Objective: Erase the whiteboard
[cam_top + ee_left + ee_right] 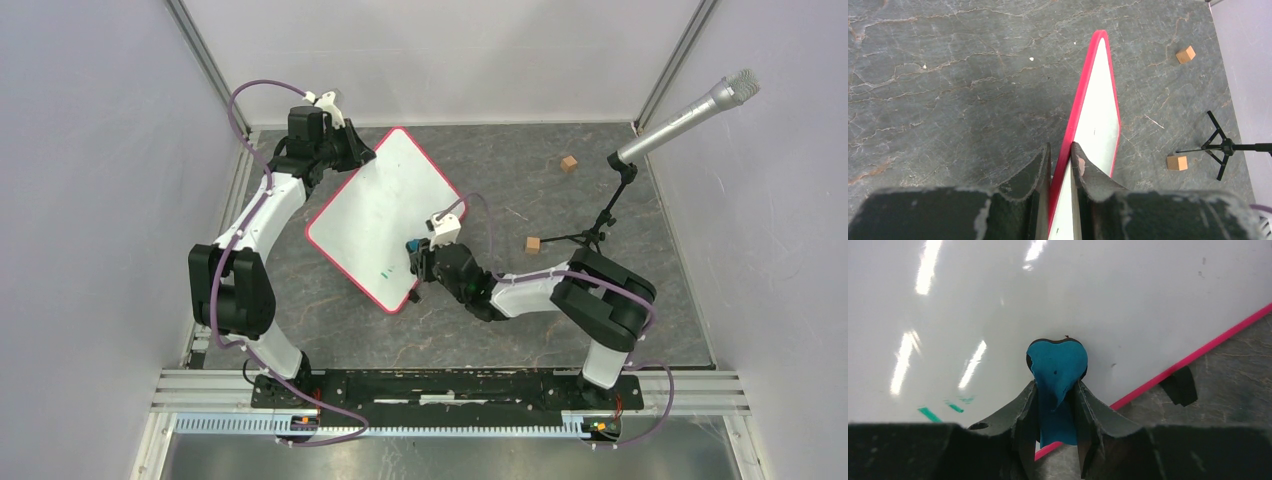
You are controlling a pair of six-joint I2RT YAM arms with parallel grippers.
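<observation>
The whiteboard point(375, 215), white with a thin red rim, lies tilted in the middle of the table. A few green marks point(388, 270) remain near its near corner, also in the right wrist view point(930, 414). My left gripper point(352, 152) is shut on the board's far-left edge; in the left wrist view point(1062, 150) its fingers pinch the red rim point(1082, 95). My right gripper point(417, 258) is shut on a blue eraser point(1057, 365), which presses on the board point(1048, 295) close to its right rim. A black clip foot point(1179, 385) shows under the rim.
Two small wooden cubes point(568, 163) point(533, 245) lie on the grey stone-pattern tabletop right of the board. A microphone on a black tripod stand point(600, 235) stands at the right, its head point(700, 108) high. Pale walls enclose the table on three sides.
</observation>
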